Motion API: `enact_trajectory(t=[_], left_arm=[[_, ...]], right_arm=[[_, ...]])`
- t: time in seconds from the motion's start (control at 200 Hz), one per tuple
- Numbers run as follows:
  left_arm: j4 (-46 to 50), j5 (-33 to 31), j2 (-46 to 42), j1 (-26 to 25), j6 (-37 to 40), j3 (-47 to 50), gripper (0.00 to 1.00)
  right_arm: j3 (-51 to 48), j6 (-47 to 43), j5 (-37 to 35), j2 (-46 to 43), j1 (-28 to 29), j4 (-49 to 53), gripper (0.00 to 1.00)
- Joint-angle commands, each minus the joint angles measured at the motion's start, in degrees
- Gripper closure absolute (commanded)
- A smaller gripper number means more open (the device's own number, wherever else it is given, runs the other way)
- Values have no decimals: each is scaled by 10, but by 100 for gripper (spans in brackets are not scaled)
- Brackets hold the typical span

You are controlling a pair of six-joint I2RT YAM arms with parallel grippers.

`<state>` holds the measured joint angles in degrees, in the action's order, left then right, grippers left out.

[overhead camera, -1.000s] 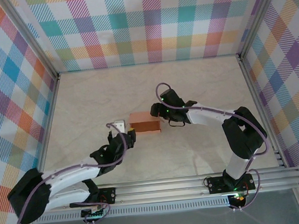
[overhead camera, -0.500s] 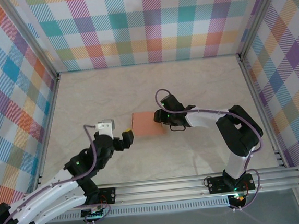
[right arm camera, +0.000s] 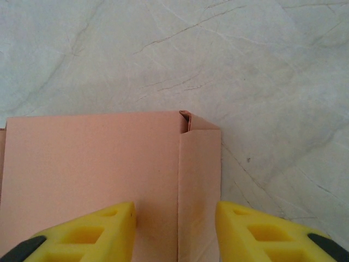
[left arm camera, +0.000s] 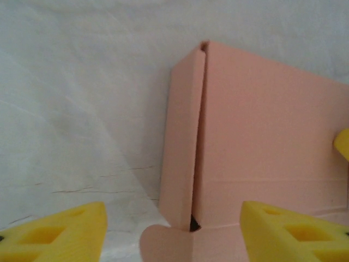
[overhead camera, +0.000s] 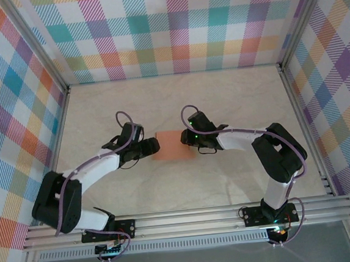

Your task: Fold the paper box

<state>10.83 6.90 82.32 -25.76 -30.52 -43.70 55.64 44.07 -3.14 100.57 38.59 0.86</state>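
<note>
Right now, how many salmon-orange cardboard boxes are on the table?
1. The salmon-orange cardboard box lies flat mid-table, between the left gripper at its left end and the right gripper at its right end. No others seem hidden.

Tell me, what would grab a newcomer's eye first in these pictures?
A small salmon-orange paper box lies in the middle of the pale marbled table. The left gripper and the right gripper reach it from opposite ends, and both have bright yellow fingers spread apart. Loud pastel plaid walls enclose the table on three sides.
</note>
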Motion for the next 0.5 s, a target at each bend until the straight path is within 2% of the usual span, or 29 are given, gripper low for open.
enact_trajectory(t=[0.0, 0.095, 0.21, 0.33, 0.495], left_arm=[[-46, 71, 34, 15, -1, -24, 44], [-57, 87, 54, 20, -3, -26, 56], [-71, 95, 56, 31, -8, -8, 65], [-92, 112, 62, 48, -18, 11, 69], [-118, 139, 71, 65, -28, 32, 72]], right_arm=[[-16, -16, 15, 5, 2, 9, 54], [-18, -16, 16, -4, 1, 9, 49], [-27, -4, 35, -16, -7, -1, 42], [-58, 33, 100, -33, -29, -68, 35], [-63, 46, 135, -45, -39, -92, 32]])
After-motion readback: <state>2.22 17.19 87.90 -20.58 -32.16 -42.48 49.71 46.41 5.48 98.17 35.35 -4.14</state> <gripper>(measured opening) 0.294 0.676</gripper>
